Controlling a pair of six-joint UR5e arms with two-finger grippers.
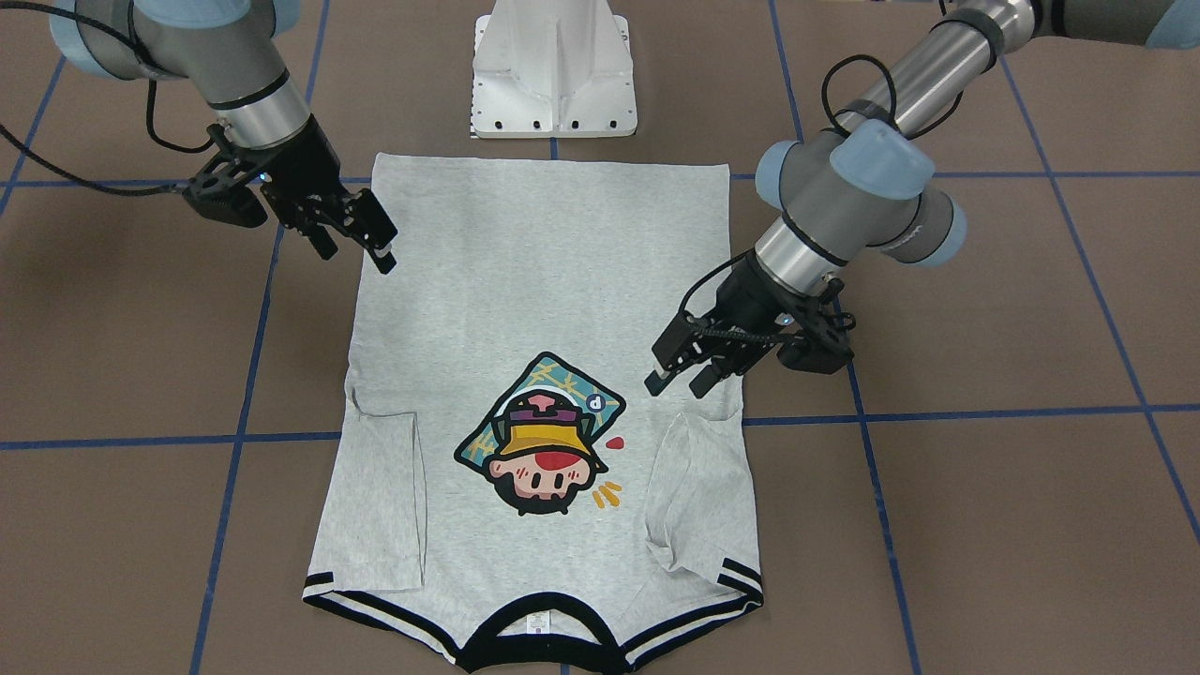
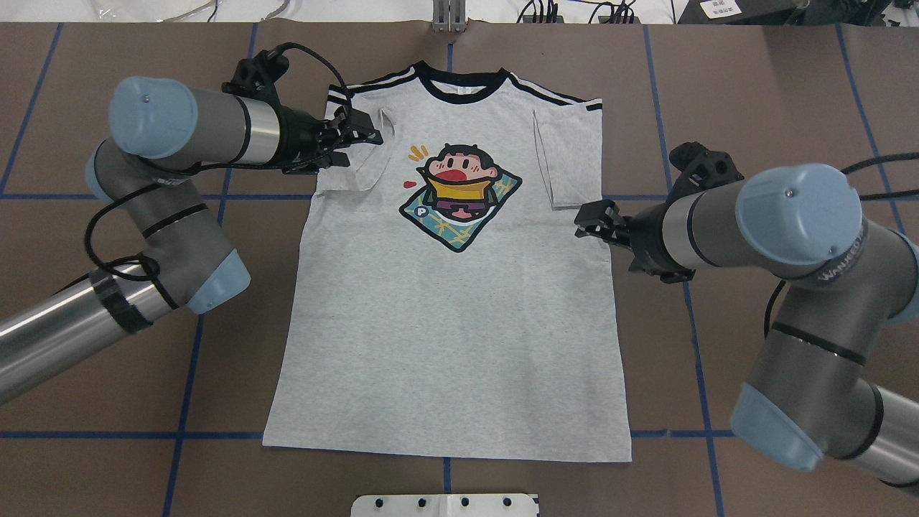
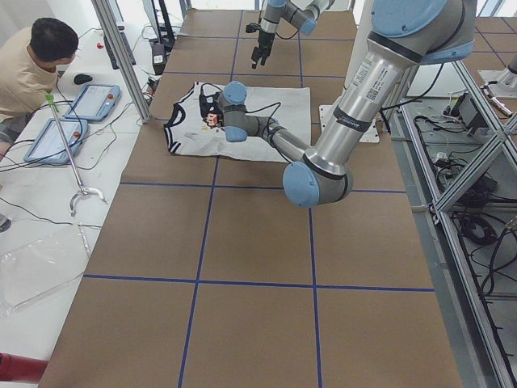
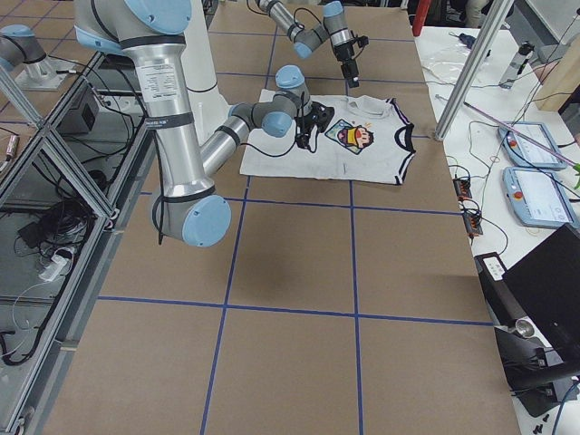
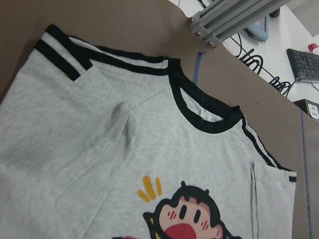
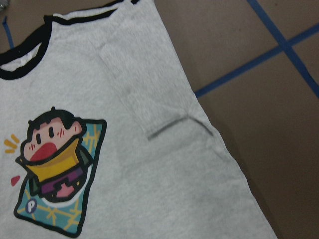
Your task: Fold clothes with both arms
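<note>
The grey T-shirt (image 2: 445, 323) lies flat on the brown table with its print (image 2: 459, 194) facing up and its black collar (image 2: 463, 90) at the far side. Both short sleeves are folded in over the front. My left gripper (image 2: 359, 143) is open, holds nothing, and hovers over the folded sleeve (image 2: 355, 169) on its own side, near the striped shoulder; the front-facing view shows this gripper (image 1: 675, 386) on its right. My right gripper (image 2: 583, 221) is open at the shirt's other edge, just below the other folded sleeve (image 2: 567, 158). This gripper (image 1: 358, 260) holds nothing. No fingers appear in the wrist views.
The white pedestal base (image 1: 553, 75) stands just behind the shirt's hem. Blue tape lines (image 2: 187, 402) cross the brown table. A person (image 3: 32, 73) sits at the table's end beside tablets (image 3: 93, 101) and cables. An aluminium post (image 5: 234, 20) stands beyond the collar.
</note>
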